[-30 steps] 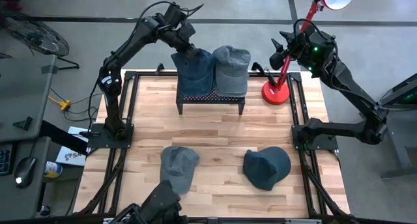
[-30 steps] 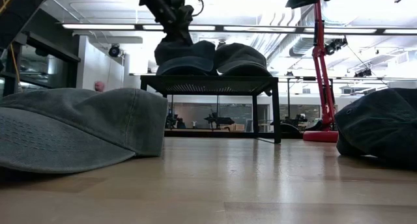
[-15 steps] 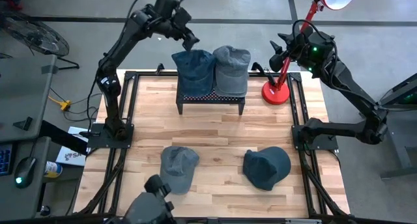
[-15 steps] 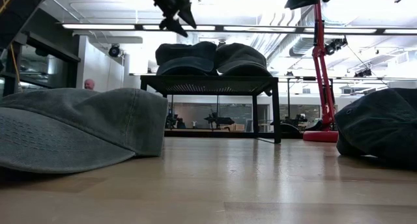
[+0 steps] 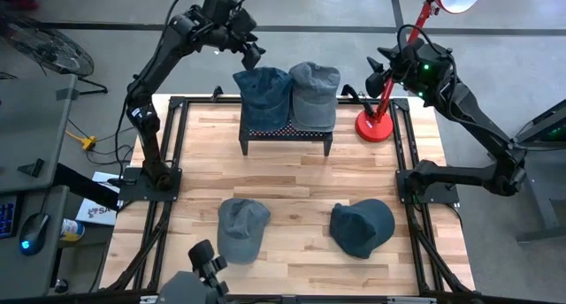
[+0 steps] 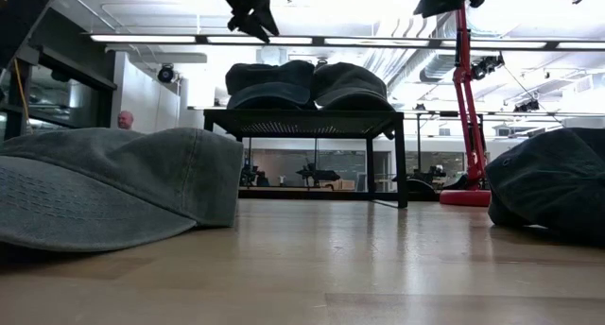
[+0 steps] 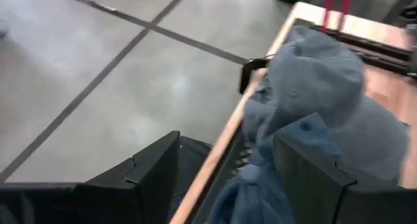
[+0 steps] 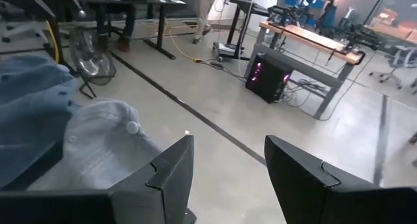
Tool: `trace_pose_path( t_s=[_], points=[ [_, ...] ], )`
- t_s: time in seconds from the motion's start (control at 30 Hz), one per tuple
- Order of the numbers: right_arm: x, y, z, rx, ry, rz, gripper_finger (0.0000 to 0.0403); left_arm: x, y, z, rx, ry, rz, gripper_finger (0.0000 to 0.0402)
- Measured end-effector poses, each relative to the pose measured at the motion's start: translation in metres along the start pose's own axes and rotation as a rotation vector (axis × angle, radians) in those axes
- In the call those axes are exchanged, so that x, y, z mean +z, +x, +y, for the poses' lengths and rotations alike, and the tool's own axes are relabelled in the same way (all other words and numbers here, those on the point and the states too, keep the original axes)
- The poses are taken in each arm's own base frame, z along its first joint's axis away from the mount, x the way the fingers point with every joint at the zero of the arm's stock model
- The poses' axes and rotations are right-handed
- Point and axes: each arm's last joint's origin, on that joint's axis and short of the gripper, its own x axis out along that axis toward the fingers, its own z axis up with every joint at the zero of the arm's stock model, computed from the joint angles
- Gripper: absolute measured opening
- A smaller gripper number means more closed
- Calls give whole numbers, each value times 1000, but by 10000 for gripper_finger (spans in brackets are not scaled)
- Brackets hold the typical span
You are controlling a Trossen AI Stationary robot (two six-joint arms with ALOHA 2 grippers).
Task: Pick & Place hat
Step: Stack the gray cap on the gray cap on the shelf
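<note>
Two hats sit crown-up side by side on the black rack (image 5: 286, 134): a blue denim hat (image 5: 263, 96) (image 6: 267, 84) and a grey hat (image 5: 314, 94) (image 6: 352, 84). Two more lie on the wooden table: a grey hat (image 5: 241, 226) (image 6: 104, 188) and a dark teal hat (image 5: 361, 226) (image 6: 553, 193). My left gripper (image 5: 248, 48) (image 6: 252, 21) (image 7: 228, 178) is open, hanging above and beyond the blue hat's far left corner, apart from it. My right gripper (image 5: 375, 74) (image 8: 228, 172) is open, high beside the lamp, facing the rack's hats.
A red desk lamp (image 5: 376, 123) (image 6: 463, 98) stands at the table's far right corner, right of the rack. A dark object (image 5: 205, 267) shows at the near edge. Bare wood (image 5: 292, 176) lies between the rack and the two lying hats.
My left gripper has risen off the blue hat on the rack and drawn back toward the far left; the hat stays on the rack. The dark object at the near edge has shifted left.
</note>
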Motion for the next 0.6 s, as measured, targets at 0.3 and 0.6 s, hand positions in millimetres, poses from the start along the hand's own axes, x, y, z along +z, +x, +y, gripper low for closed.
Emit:
trace_pose_path(
  t_s=[0.3,0.6],
  points=[
    [0,-1,-1,-26,44,3,181,-10,-1,-6,-123,-16,90,214],
    [-1,-1,2,55,123,5,181,-13,-28,-11,-152,-13,96,205]
  ],
)
